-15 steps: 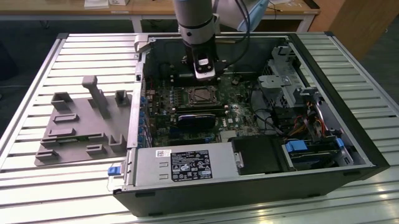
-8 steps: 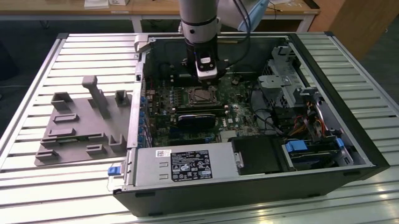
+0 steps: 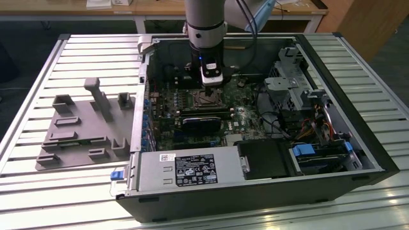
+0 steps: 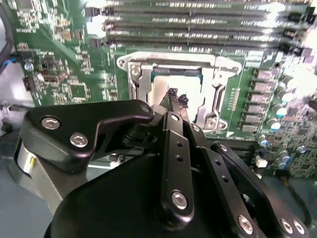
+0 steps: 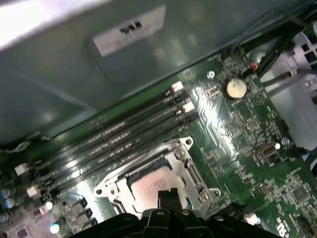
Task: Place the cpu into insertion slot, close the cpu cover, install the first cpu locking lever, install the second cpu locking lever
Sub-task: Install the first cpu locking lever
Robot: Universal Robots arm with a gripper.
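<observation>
The cpu (image 5: 151,187), a pale silver square, lies in the insertion slot (image 3: 208,99) on the green board inside the open computer case. The cpu cover (image 5: 187,171), a thin silver frame, lies flat around the chip, whose top shows through the window. In the second wrist view the cover (image 4: 220,74) rings the pale chip (image 4: 161,87). My gripper (image 3: 211,87) hangs straight over the socket. Its dark fingertips (image 5: 168,195) are pressed together just above the chip's near edge, with nothing seen between them. In the second wrist view the gripper (image 4: 177,99) hides part of the socket.
Long black memory slots (image 5: 124,139) run beside the socket. A grey power supply box (image 3: 185,170) sits at the case's near edge, with a drive cage and cables (image 3: 297,88) at the exterior view's right. A grey fixture plate (image 3: 83,129) lies on the slatted table outside the case.
</observation>
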